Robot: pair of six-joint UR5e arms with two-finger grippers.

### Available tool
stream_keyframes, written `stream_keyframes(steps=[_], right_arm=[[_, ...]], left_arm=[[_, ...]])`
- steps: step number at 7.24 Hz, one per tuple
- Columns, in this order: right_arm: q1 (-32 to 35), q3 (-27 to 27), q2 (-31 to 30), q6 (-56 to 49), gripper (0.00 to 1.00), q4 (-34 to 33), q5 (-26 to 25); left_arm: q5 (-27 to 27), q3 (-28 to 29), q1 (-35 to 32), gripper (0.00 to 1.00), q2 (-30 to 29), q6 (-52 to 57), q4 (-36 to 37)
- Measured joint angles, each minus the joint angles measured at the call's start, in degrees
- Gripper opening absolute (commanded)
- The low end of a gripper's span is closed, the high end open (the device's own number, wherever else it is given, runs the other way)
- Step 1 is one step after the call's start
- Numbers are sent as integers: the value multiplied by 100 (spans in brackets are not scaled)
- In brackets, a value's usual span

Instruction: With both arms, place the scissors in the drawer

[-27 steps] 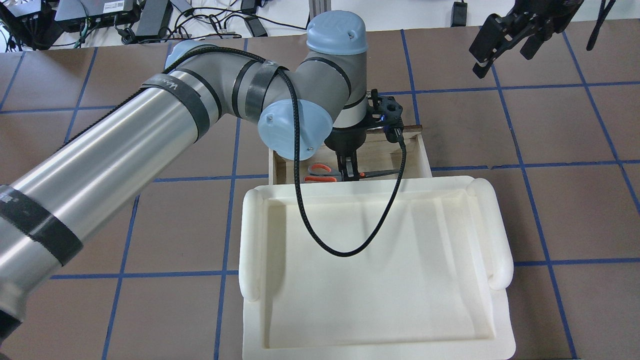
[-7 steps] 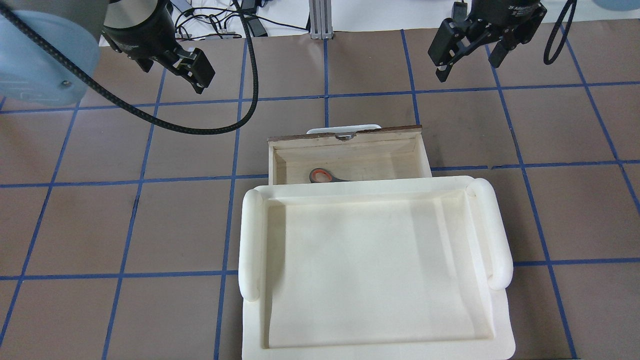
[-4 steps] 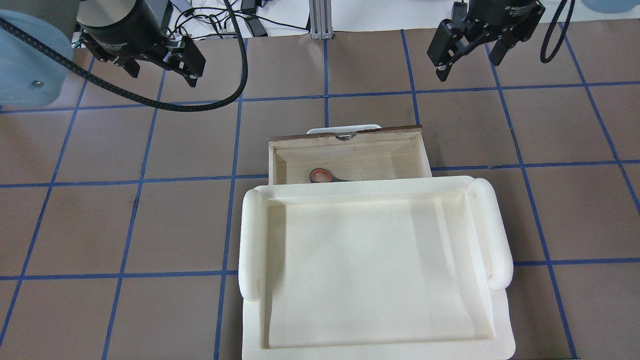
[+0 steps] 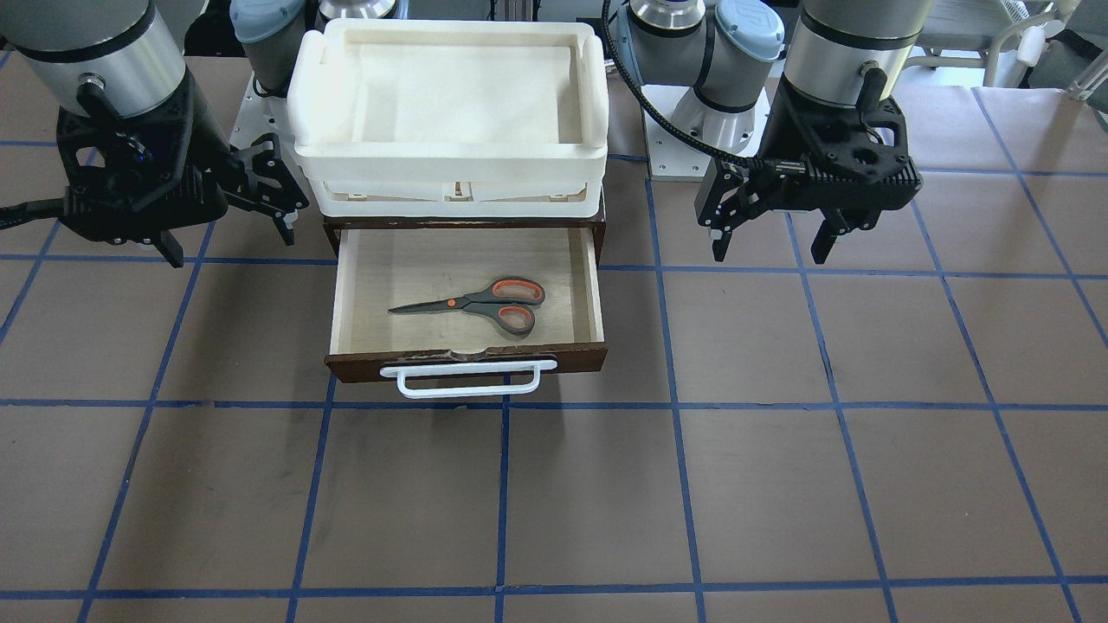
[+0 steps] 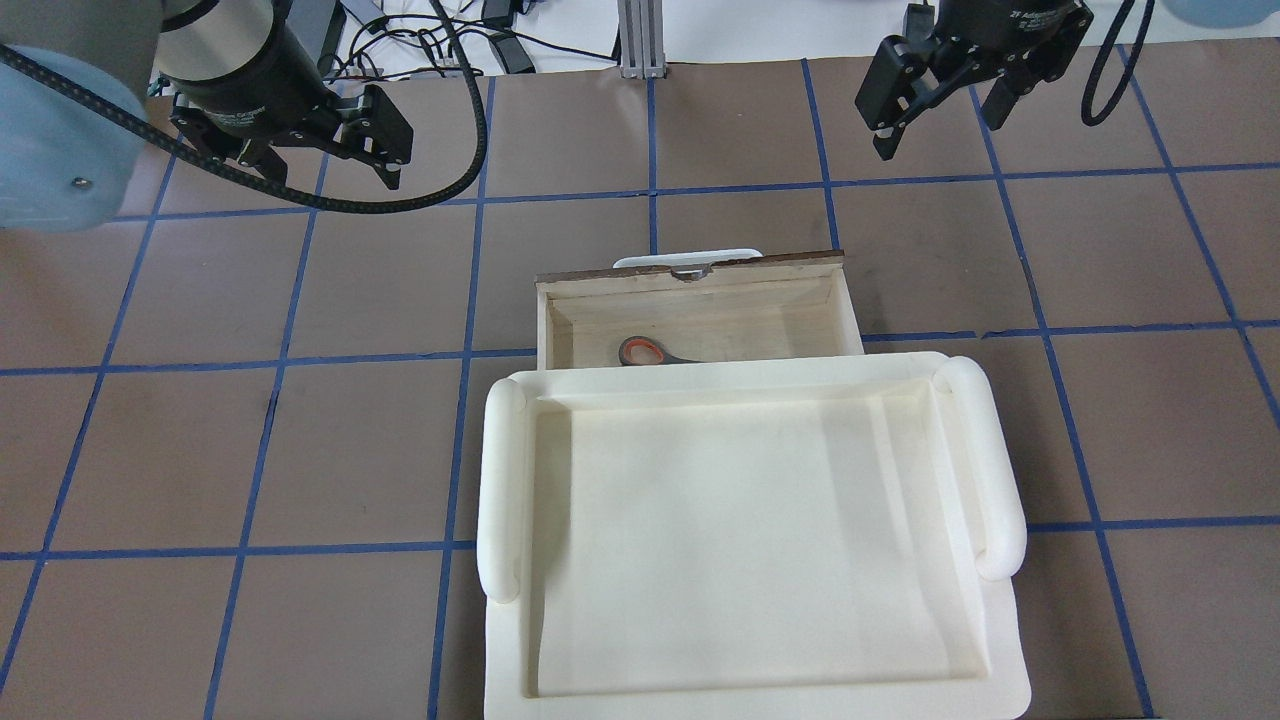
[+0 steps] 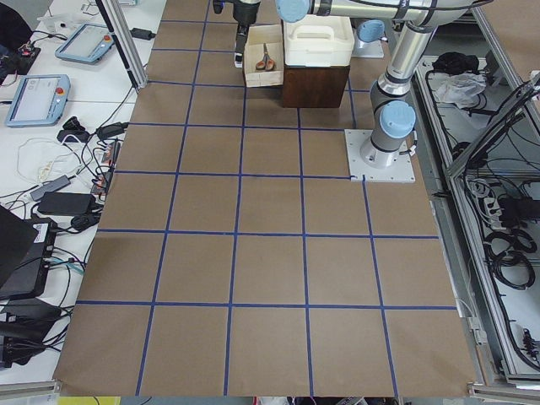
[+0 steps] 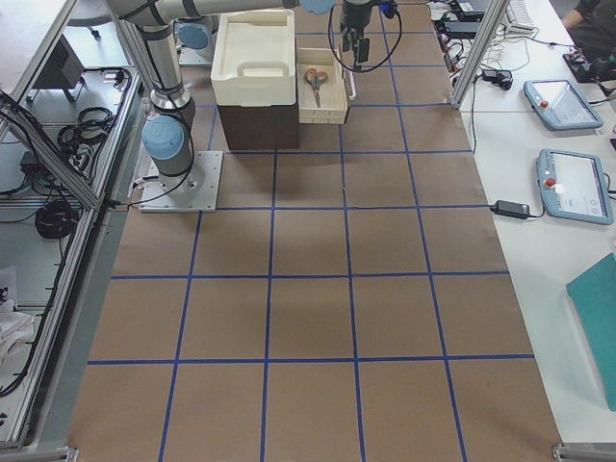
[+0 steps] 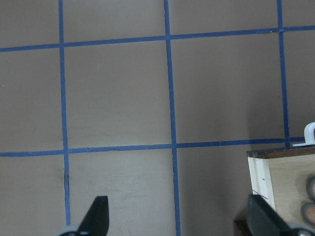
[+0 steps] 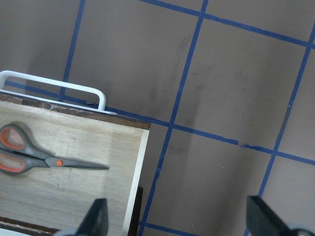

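Note:
The scissors (image 4: 476, 305) lie flat inside the open drawer (image 4: 467, 359), handles toward the robot's left. In the overhead view only one handle loop of the scissors (image 5: 643, 352) shows in the drawer (image 5: 700, 290). My left gripper (image 5: 325, 165) is open and empty, raised over the table to the left of the drawer; it also shows in the front view (image 4: 770, 247). My right gripper (image 5: 940, 125) is open and empty, raised to the right of the drawer, and also shows in the front view (image 4: 225, 238). The right wrist view shows the scissors (image 9: 44, 157) and the white handle (image 9: 54, 86).
A cream-white plastic tray (image 5: 500, 480) sits on the dark cabinet above the drawer and hides the drawer's rear part from overhead. The table is brown with a blue tape grid. Cables and power bricks lie beyond the far edge (image 5: 420, 40).
The left gripper, earlier down in the drawer on the scissors, has let go and pulled away up and left. It then turned and drifted left, and now barely moves. The right gripper barely moved.

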Motion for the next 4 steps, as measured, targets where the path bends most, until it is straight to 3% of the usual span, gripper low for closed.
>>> stream_keyframes(steps=[4], right_arm=[[0, 6, 13, 176, 100, -102, -1]], left_arm=[[-19, -16, -3, 100, 12, -38, -4]])
